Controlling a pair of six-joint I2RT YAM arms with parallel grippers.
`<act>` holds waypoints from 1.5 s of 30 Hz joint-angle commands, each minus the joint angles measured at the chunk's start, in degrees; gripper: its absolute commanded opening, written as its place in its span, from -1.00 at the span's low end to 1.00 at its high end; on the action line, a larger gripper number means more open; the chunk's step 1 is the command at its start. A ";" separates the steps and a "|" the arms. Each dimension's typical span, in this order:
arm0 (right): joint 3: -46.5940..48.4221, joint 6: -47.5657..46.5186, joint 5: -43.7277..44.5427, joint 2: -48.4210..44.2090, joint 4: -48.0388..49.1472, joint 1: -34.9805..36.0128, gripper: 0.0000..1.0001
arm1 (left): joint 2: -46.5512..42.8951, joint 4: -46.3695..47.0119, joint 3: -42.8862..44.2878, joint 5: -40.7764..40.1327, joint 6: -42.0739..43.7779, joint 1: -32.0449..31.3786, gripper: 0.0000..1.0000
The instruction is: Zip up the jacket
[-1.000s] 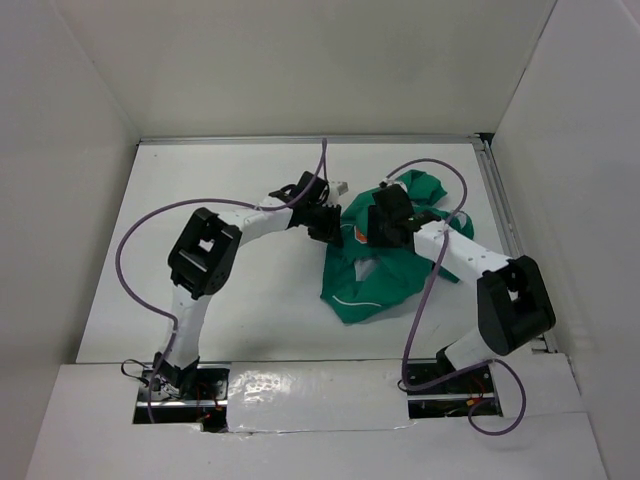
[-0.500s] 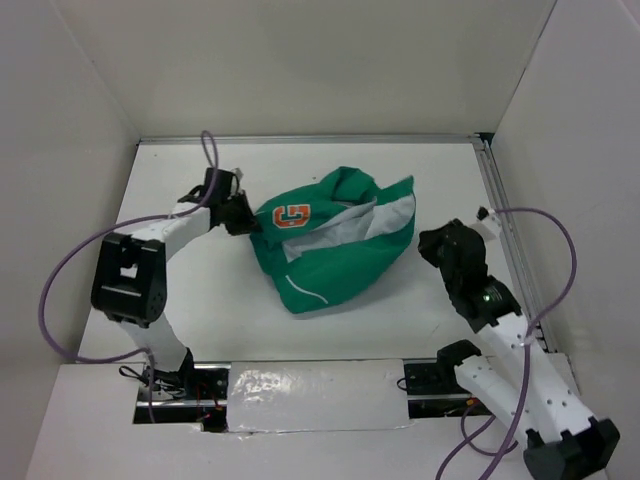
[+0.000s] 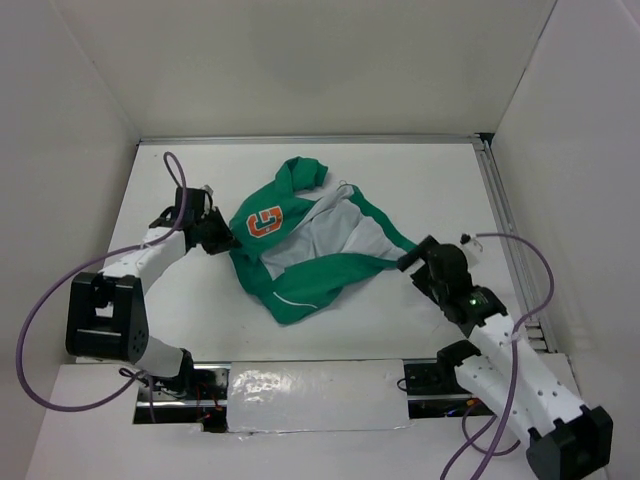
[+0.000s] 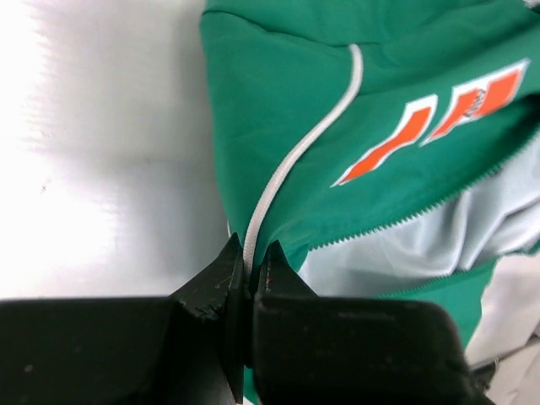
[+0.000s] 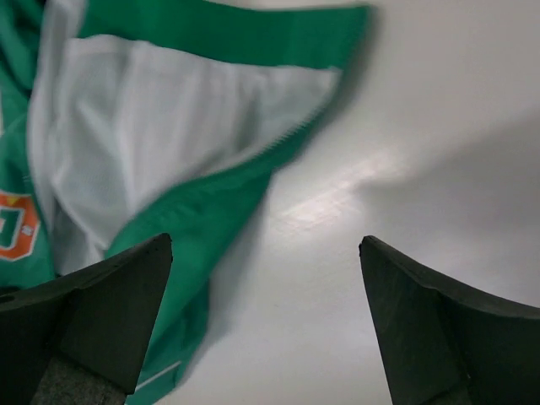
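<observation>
**Jacket Open on Table, Left Gripper Clamped on Its Edge**

A small green fabric jacket (image 3: pixel 345 270) is lying unzipped and crumpled near the middle of the flat white table (image 3: pixel 180 310), a little towards the far side. Its front is spreading open, so the white lining (image 3: pixel 335 238) is facing up between the two green front panels. An orange "G" patch (image 3: pixel 264 222) is showing on the panel towards the left arm. A thin white piping line (image 4: pixel 295 160) is running across the green fabric, and a row of zipper teeth (image 4: pixel 422 213) is bordering the lining in the left wrist view.

The left gripper (image 4: pixel 251 253) is sitting at the jacket's left edge. Its two black fingers are pressed together, pinching the green fabric just where the piping ends.

The right gripper (image 5: pixel 264 245) is sitting near the jacket's right corner. Its fingers are spread wide and are gripping nothing; bare table and the edge of the right front panel are showing between them. Whether a fingertip is touching the fabric cannot be determined from the overhead view.

A purple cable (image 3: pixel 40 310) is looping out from the left arm.
</observation>
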 commanded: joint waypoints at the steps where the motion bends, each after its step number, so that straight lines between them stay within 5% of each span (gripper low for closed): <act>1: 10.94 -14.87 0.10 9.39 15.09 2.88 0.99 | -4.17 2.55 -2.47 3.12 0.16 -0.12 -1.00; 9: 42.80 -45.54 -4.04 48.65 18.02 1.32 0.99 | -5.76 4.14 -5.03 4.45 2.62 0.75 -1.00; 13: 60.50 -54.70 -22.15 64.52 8.04 -3.34 0.98 | -5.50 4.57 -5.20 6.02 2.45 1.55 -1.00; 17: 81.04 -56.83 -26.35 78.67 -4.02 -4.49 0.98 | -4.71 5.02 -4.86 6.56 2.10 1.64 -1.00; 28: 91.90 -61.67 -29.61 96.70 -11.16 -1.95 0.94 | -2.16 4.67 -1.17 4.63 3.68 2.25 -1.00; 31: 96.12 -60.18 -27.68 99.87 -12.92 -1.24 0.67 | -1.01 5.10 0.85 4.10 4.38 2.52 -1.00; 33: 98.49 -59.12 -28.28 100.76 -13.01 -1.15 -0.28 | -0.05 5.28 3.05 4.18 4.91 2.60 -1.00; 35: 97.72 -56.83 -29.86 99.54 -11.27 -1.77 -1.00 | 0.39 5.02 5.69 4.27 5.87 2.60 -1.00; 40: 79.20 -51.56 -23.13 78.25 0.33 -2.39 -1.00 | -3.45 0.63 14.72 3.48 7.54 2.17 -1.00; 45: 57.74 -50.59 3.81 48.02 12.38 2.44 -1.00 | -14.87 -2.89 19.22 0.58 8.16 0.32 -1.00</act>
